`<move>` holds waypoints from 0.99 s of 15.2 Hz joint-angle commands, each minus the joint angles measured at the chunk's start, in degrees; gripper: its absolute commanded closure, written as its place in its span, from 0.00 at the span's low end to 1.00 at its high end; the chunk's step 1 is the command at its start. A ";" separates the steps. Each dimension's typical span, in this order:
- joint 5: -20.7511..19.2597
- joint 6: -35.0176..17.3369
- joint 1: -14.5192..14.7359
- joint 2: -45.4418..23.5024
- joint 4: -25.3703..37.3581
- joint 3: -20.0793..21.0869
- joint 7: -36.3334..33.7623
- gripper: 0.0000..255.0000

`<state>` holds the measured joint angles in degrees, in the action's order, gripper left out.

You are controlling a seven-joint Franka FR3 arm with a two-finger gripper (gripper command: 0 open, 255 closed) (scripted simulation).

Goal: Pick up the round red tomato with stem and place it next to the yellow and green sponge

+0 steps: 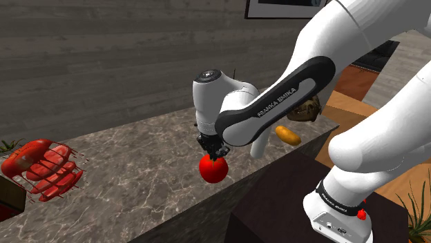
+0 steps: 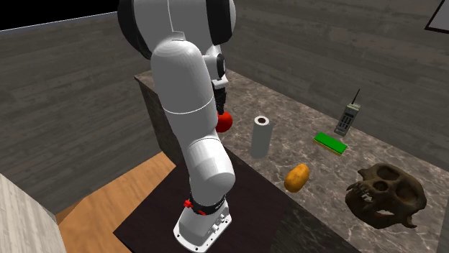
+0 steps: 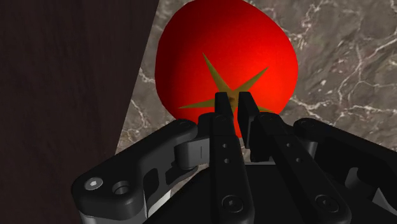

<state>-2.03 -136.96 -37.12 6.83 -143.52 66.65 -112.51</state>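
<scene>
the gripper [image 1: 213, 153] is pinched tight on the stem at the top of the tomato [image 1: 213, 168], which hangs under it over the near edge of the counter [image 1: 138, 172], seemingly lifted clear. the sponge [image 2: 331, 142] lies well off toward the second exterior view's right, past the white roll [image 2: 261, 136], just beside the old phone [image 2: 347, 118]. the arm is folded, with the wrist pointing straight down, so i'd say the carry must sweep along the counter that way.

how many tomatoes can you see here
1. The tomato is clasped at its stem by the claw, near the marble counter's front edge. The arm may hide others.
</scene>
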 commanded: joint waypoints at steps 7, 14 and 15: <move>6.77 4.28 3.79 5.74 1.12 -3.83 5.49 1.00; 11.40 10.58 7.49 11.30 3.38 -8.46 9.78 1.00; 11.82 11.47 7.87 11.95 3.75 -9.02 10.22 1.00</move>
<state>9.06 -126.49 -29.87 17.83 -140.01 58.39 -102.94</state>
